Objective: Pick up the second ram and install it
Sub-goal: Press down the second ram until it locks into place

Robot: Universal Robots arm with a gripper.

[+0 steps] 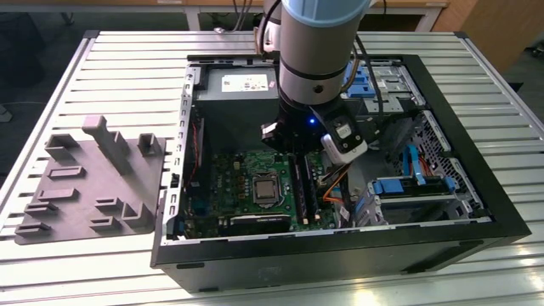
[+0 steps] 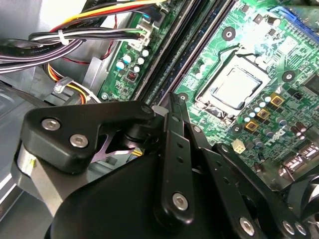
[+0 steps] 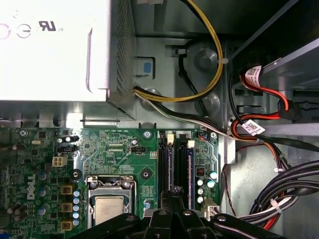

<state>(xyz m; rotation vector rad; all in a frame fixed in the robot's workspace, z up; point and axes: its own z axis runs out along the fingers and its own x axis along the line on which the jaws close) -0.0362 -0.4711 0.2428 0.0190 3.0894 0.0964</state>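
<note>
Seemingly late in the job, the black claw (image 3: pixel 175 195), pressed together, sits over the green motherboard's (image 1: pixel 246 172) long black slots (image 3: pixel 177 164), with the stick itself indistinguishable.

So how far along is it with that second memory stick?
Probably near the end. The grey holder outside the computer case carries no stick. The gripper is down inside the case, jaws together, right over the memory slots. Whether the stick is fully seated I cannot tell.

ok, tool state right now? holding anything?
Tool: shut, nothing visible in its grip, tip down over the memory slots.
</note>
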